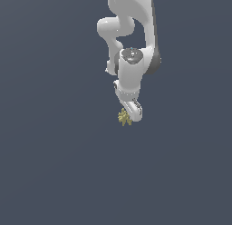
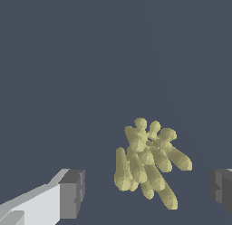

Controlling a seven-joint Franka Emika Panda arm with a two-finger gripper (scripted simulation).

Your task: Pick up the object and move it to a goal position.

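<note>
Arm reaching down | jaws spread wide, holding nothing | cluster between fingers, untouched

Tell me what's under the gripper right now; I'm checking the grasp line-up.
The yellow-olive spiky cluster lies below the open gripper, between its two grey fingers, untouched. Around it only plain dark floor shows. The cluster's underside is hidden.

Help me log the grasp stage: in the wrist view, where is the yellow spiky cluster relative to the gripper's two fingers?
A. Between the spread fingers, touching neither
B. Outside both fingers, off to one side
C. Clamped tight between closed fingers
A: the yellow spiky cluster sits in the gap of the gripper, with clear space to each dark finger pad.
</note>
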